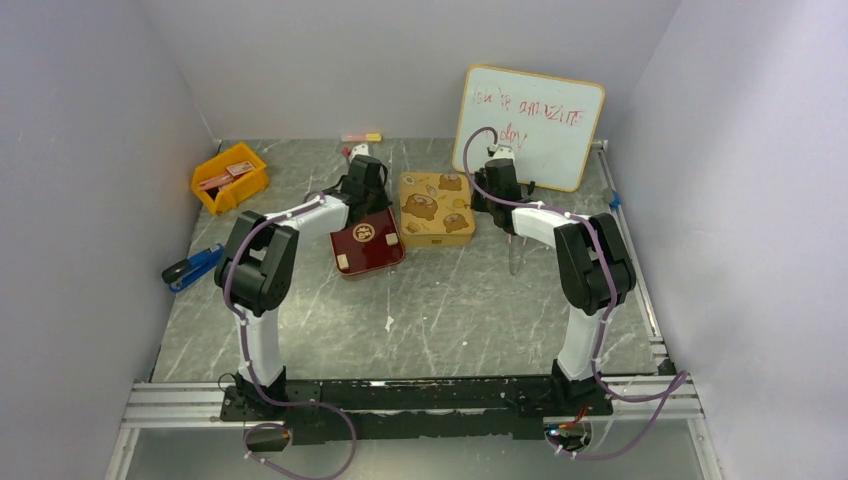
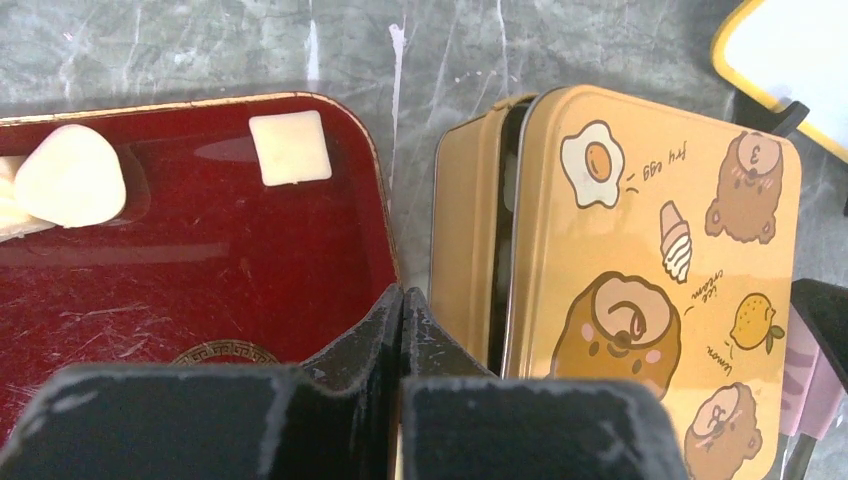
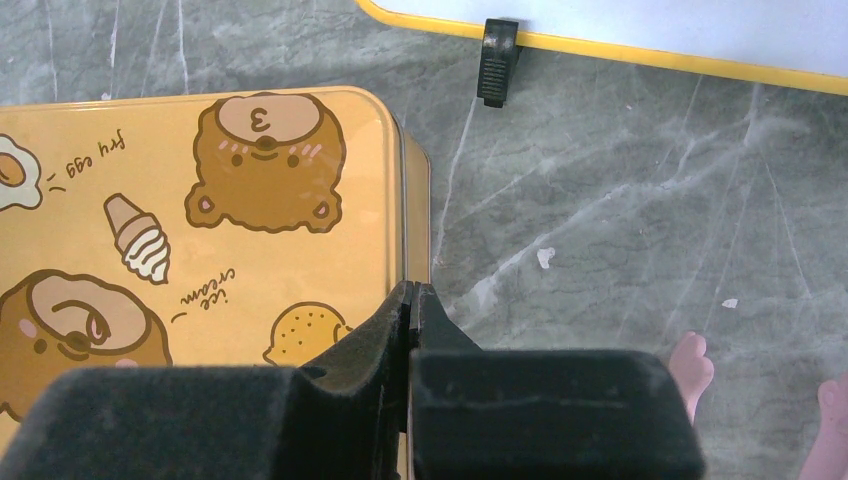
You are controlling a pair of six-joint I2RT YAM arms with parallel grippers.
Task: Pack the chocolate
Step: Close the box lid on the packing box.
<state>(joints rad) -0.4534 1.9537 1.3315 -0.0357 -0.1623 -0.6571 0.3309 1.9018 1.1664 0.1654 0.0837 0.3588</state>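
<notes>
The dark red tray holds pale chocolate pieces: a square one, a rounded one and part of another at the left edge. From above, the tray shows pieces at its corners. The gold tin with bear pictures stands right of it, its lid slightly ajar. My left gripper is shut and empty, low over the tray's right rim, in the gap beside the tin. My right gripper is shut, its tips at the right edge of the tin. I see nothing between them.
A yellow bin with small items stands at the back left, and a blue tool lies near the left wall. A whiteboard leans at the back right, with a marker along the back edge. Pink soft shapes lie right of the tin.
</notes>
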